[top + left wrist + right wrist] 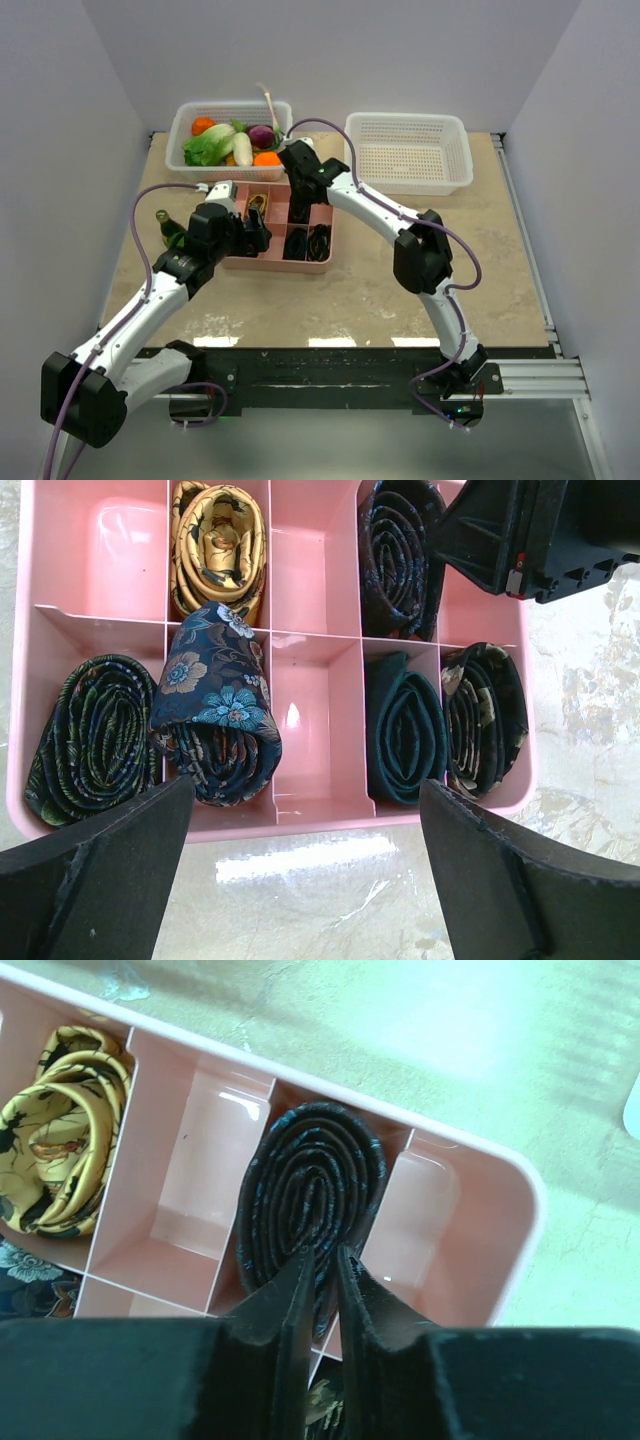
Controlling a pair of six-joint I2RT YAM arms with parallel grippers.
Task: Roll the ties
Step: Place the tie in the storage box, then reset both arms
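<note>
A pink divided tray point(280, 267) holds several rolled ties. In the left wrist view they are a yellow one point(218, 545), a navy floral one point(215, 715), a dark green one point(95, 735), a teal one point(405, 730) and two dark ones point(485, 715) point(398, 560). My right gripper point(325, 1255) hangs over the far row. Its fingers are almost together just above the black blue-specked coil point(310, 1175), with nothing visibly between them. My left gripper point(305, 790) stands wide open and empty at the tray's near rim.
A white basket point(190, 110) of vegetables sits at the back left. An empty white basket point(408, 150) stands at the back right. A dark green object point(168, 228) lies left of the tray. Some tray compartments point(315, 720) hold nothing.
</note>
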